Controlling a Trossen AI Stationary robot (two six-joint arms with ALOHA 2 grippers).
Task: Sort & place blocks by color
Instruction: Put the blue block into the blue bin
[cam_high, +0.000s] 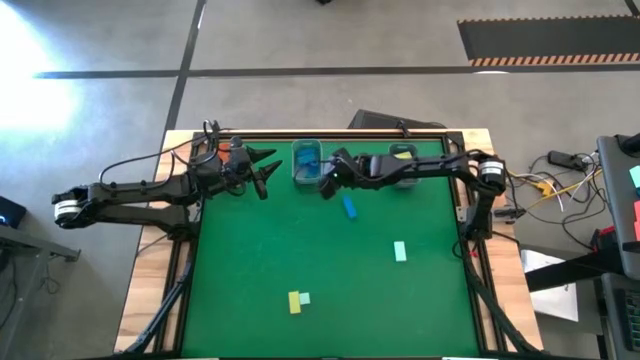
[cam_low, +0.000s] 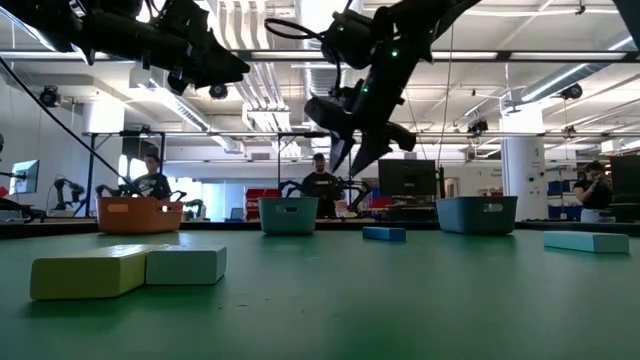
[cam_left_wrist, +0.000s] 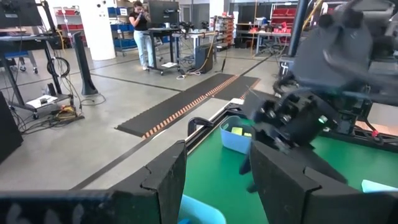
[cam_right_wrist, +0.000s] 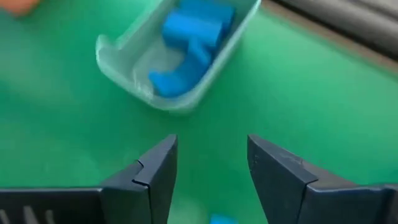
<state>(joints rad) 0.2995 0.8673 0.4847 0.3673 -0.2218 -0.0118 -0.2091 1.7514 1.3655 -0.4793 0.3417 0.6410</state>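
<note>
Several blue blocks (cam_right_wrist: 189, 37) lie in the clear bin (cam_high: 306, 160) at the table's far side. My right gripper (cam_right_wrist: 211, 146) hangs open just near of that bin, nothing between its fingers. One blue block (cam_high: 349, 207) lies on the mat near of the gripper. A mint block (cam_high: 400, 251) lies farther right. A yellow block (cam_high: 294, 302) and a mint block (cam_high: 304, 298) rest side by side near the front edge. My left gripper (cam_high: 268, 170) waits open and level, left of the clear bin.
A grey bin (cam_high: 403, 160) holding a yellow block (cam_left_wrist: 236, 131) stands under my right arm at the far right. An orange bin (cam_low: 140, 213) stands at the far left, below my left arm. The middle of the green mat (cam_high: 300, 240) is bare. People stand in the room beyond.
</note>
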